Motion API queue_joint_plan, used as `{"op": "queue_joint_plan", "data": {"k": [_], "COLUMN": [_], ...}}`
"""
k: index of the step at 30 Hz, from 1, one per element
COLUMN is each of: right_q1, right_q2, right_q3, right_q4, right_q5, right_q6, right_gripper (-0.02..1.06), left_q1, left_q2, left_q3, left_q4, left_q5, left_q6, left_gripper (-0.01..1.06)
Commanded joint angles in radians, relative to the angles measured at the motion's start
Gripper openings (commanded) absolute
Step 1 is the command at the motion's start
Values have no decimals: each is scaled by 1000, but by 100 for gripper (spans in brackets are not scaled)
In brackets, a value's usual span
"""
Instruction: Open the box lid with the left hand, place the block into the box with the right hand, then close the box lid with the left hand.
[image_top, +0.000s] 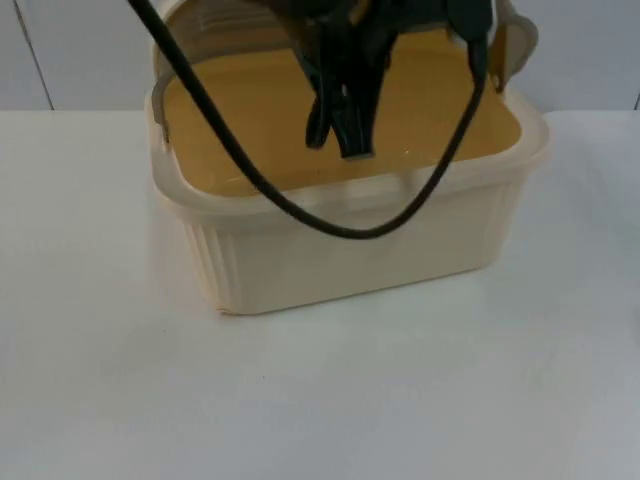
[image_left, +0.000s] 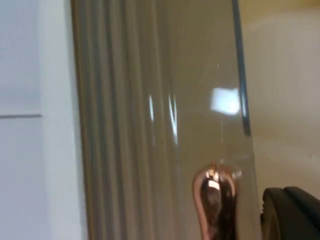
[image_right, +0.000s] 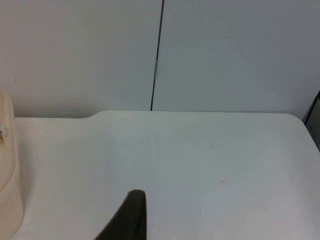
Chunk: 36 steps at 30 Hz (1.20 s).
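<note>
A cream box (image_top: 350, 260) with ribbed walls stands on the white table, and its yellowish inside is open to view. Its lid (image_top: 215, 20) is raised behind the far rim. My left gripper (image_top: 340, 135) hangs over the box's inside, close in front of the lid. The left wrist view looks closely along the ribbed, glossy lid (image_left: 150, 125), with a copper-coloured knob (image_left: 215, 200) and a black fingertip (image_left: 290, 217) beside it. I see no block inside the box. My right gripper (image_right: 131, 215) is low over bare table to the right of the box (image_right: 7, 190).
The white table (image_top: 320, 400) stretches open in front of the box and on both sides. The grey partition wall (image_right: 225, 50) closes off the table's far edge behind the box.
</note>
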Motion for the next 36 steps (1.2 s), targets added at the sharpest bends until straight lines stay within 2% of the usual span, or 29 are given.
{"op": "queue_joint_plan", "data": {"k": [1,9,13,19,21,27,30,36], "right_q1": [5,5,5,5,5,5,5,5], "right_q2": [-1,-1,-1,-1,-1,-1,-1,-1], "right_q3": [-7,-7,-7,-7,-7,-7,-7,-7], "right_q4": [-7,-7,-7,-7,-7,-7,-7,-7], "right_q5": [-15,-15,-15,-15,-15,-15,-15,-15], "right_q6": [4,4,4,4,4,4,4,4], "right_gripper": [105,105,105,105,105,105,105,105], "left_q1": [8,40,74,77,67,21,-5,-21], "left_q2": [-1,1,1,-1,-3,-36,-83,-156], "left_q3": [-21,-63,-79,-79,-79,-77,-60,-60], "left_q4": [-79,-91,-92,-113,-160,-355,-446,-520], "left_q5": [16,8,-29,2,16,144,114,104], "left_q6": [56,63,61,56,56,62,83,79], "left_gripper": [0,0,0,0,0,0,0,0]}}
